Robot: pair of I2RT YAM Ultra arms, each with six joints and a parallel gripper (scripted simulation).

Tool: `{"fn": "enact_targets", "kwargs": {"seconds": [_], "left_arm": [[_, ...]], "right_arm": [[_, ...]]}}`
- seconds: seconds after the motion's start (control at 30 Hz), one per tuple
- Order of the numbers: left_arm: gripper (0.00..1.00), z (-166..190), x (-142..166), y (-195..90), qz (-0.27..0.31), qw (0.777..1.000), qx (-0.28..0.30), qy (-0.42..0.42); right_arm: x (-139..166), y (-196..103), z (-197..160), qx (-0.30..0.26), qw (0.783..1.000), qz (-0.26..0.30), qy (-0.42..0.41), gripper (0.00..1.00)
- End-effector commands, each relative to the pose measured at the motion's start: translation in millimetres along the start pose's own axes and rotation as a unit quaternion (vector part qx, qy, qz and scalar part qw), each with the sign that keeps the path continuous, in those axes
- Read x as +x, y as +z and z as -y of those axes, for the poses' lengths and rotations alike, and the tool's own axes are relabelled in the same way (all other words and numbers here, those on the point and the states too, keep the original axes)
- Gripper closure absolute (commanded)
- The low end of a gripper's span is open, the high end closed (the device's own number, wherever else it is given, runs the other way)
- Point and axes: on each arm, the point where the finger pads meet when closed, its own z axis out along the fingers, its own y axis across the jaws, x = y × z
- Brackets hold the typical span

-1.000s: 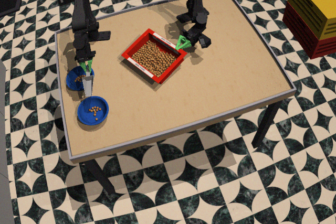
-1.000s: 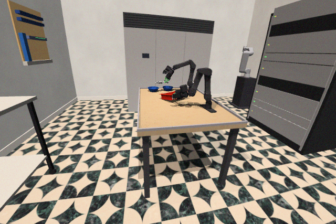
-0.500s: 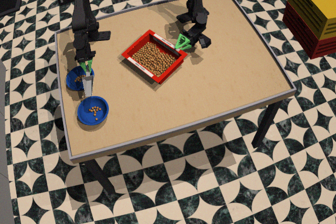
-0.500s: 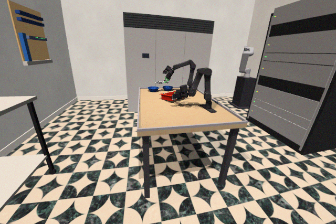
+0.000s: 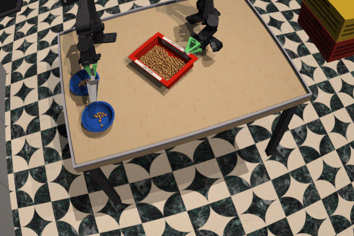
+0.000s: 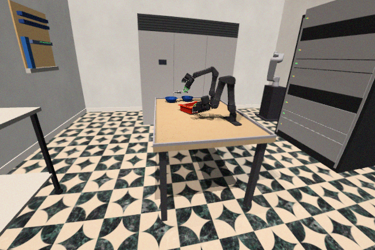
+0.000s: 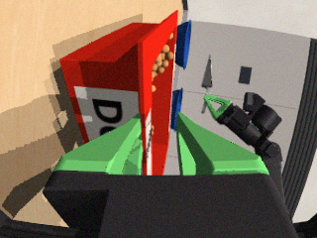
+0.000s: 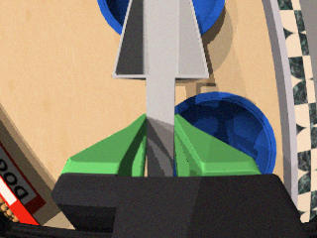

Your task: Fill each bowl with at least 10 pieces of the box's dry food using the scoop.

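My right gripper [image 5: 92, 75] [image 8: 160, 120] is shut on the handle of the grey scoop [image 5: 92, 90] [image 8: 160, 30] [image 6: 177, 92]. The scoop is held above the table and looks empty. Its mouth points toward the front blue bowl [image 5: 90, 123] [image 8: 214, 15], which holds several pieces in a loose cluster. The rear blue bowl [image 5: 74, 85] [image 8: 250, 126] lies partly under the right gripper and shows several pieces. My left gripper [image 5: 186, 52] [image 7: 159, 119] is slightly open, its fingers on either side of the wall of the red box [image 5: 133, 57] [image 7: 114, 47]. Contact with the wall cannot be told.
The box holds many brown food pieces [image 5: 161, 62]. A raised grey edge [image 5: 66, 119] runs around the table [image 5: 214, 93], close to both bowls. The arms stand at the back edge, with the box between them and right of the bowls in the top view.
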Motion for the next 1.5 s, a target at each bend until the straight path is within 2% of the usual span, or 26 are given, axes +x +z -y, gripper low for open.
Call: {"fn": "enact_targets", "kwargs": {"seconds": [0.0, 0.07, 0.3, 0.47, 0.5, 1.0, 1.07, 1.13, 1.2, 1.27, 1.47], "left_arm": [[0.74, 16.8, -7.7, 1.7, 0.003, 0.999, 0.029, 0.034], [0.74, -0.6, 0.2, -4.0, 0.001, 1.0, 0.014, 0.017], [0.74, -5.8, 0.0, -4.8, 0.003, 1.0, 0.016, 0.019], [0.74, 4.0, 0.4, -2.1, 0.0, 0.999, 0.028, 0.034], [0.74, -12.4, 2.5, -4.5, 0.0, 1.0, 0.013, 0.016], [0.74, -21.9, -0.1, -7.4, 0.007, 1.0, 0.016, 0.018], [0.74, -11.8, -9.2, -2.0, 0.01, 0.999, 0.028, 0.034], [0.74, -26.5, -0.1, -8.0, 0.008, 1.0, 0.014, 0.017], [0.74, -23.1, 1.7, -5.7, 0.004, 1.0, 0.017, 0.022], [0.74, -10.4, -1.7, -16.2, 0.012, 0.999, 0.029, 0.037], [0.74, -15.5, -1.9, -28.5, 0.011, 0.999, 0.022, 0.028]], "right_arm": [[-24.7, -17.4, 3.3, 0.0, 0.999, 0.045, 0.001, 1.0], [-24.7, -17.4, 3.3, 0.0, 0.999, 0.045, 0.001, 1.0], [-24.7, -17.4, 3.3, 0.0, 0.999, 0.045, 0.001, 1.0], [-24.7, -17.4, 3.3, 0.0, 0.999, 0.045, 0.001, 1.0], [-24.7, -17.4, 3.3, 0.0, 0.999, 0.045, 0.001, 1.0], [-24.7, -17.4, 3.3, 0.0, 0.999, 0.045, 0.001, 1.0], [-24.7, -17.4, 3.3, 0.0, 0.999, 0.045, 0.001, 1.0], [-24.7, -17.4, 3.3, 0.0, 0.999, 0.045, 0.001, 1.0], [-24.7, -17.4, 3.3, 0.0, 0.999, 0.045, 0.001, 1.0], [-24.7, -17.4, 3.3, 0.0, 0.999, 0.045, 0.001, 1.0], [-24.7, -17.4, 3.3, 0.0, 0.999, 0.045, 0.001, 1.0]]}}
